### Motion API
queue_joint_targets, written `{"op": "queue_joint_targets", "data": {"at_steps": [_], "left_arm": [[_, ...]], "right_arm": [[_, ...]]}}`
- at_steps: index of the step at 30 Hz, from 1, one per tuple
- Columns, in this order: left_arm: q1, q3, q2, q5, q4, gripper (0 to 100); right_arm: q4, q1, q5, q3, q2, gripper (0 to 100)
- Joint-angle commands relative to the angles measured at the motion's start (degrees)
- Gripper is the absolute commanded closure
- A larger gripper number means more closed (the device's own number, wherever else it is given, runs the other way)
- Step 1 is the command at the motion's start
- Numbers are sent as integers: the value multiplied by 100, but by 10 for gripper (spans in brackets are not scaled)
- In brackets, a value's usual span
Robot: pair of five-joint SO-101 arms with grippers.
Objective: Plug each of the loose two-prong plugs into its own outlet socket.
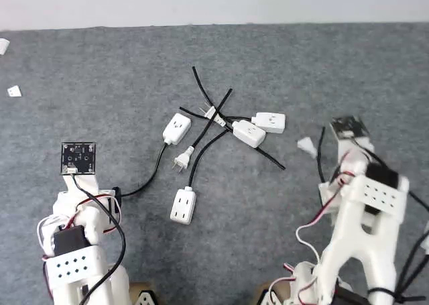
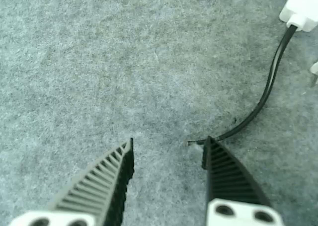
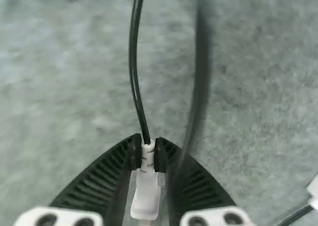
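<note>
1. On the gray felt table (image 1: 281,64), four white sockets and their black cords are lying in a loose tangle between the two arms.
2. The left socket (image 1: 177,128) is lying at the tangle's left edge. Its cord, the left cord (image 1: 155,171), is curving down toward the left arm (image 1: 80,251).
3. The near socket (image 1: 183,206) is lying closest to the arms' bases, and its own cord is running up into the tangle.
4. The third socket (image 1: 249,133) and the fourth socket (image 1: 269,122) are lying just beside each other at the tangle's right edge.
5. A loose plug (image 1: 182,160) is lying between the left socket and the near socket, with its two prongs pointing toward the left arm.
6. A small plug (image 1: 214,114) is lying where several cords are crossing.
7. The left gripper (image 2: 169,140) is hanging low over bare felt with its fingers partly open and gripping nothing. The left cord's end is touching the tip of one finger (image 2: 221,171).
8. The right gripper (image 3: 147,139) is pinching the held plug (image 3: 144,196) by its neck, with both fingers pressing on it. The held cord (image 3: 135,62) is running away from there over the felt.
9. The right arm (image 1: 365,204) is standing to the right of the tangle. A white piece (image 1: 306,145) is showing just beside it, and I cannot tell whether that is the held plug.
</note>
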Motion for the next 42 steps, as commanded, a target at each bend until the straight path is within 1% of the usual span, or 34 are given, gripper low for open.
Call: {"op": "queue_joint_targets", "data": {"at_steps": [1,3,6,9,11,13,15,17,21,23,24,26,29,32,36,42], "left_arm": [[-26,-4,-70,-62,-132,788],[-26,22,-70,-62,-149,788],[-26,31,-70,-62,-141,788],[-26,40,-70,-62,-141,788],[-18,48,-70,-62,-141,788],[-18,48,-70,-62,-149,788],[-18,48,-70,-62,-149,788],[-18,48,-70,-62,-158,788],[-18,48,-70,-62,-158,788],[-18,48,-70,-62,-158,788],[-18,48,-70,-62,-158,788],[-18,48,-70,-62,-158,788],[-18,48,-70,-62,-158,788],[-18,48,-70,-62,-158,788],[-18,48,-70,-62,-158,788],[-18,48,-70,-62,-149,788]], "right_arm": [[-980,435,-62,290,101,985],[-1059,690,-62,290,198,958],[-1068,1077,-53,290,295,865],[-1095,1411,396,290,338,782],[-1112,1596,607,281,303,768],[-1235,1727,607,255,295,768],[-1367,1807,598,202,303,771],[-1393,1798,598,158,295,810],[-1095,1560,598,0,295,998],[-611,1464,598,-114,295,969],[-382,1385,598,-176,295,988],[-57,1235,598,-229,295,987],[-48,1226,580,-220,303,990],[-690,1420,352,-44,365,990],[-1560,1640,343,413,365,990],[-2536,1710,818,1327,365,990]]}}
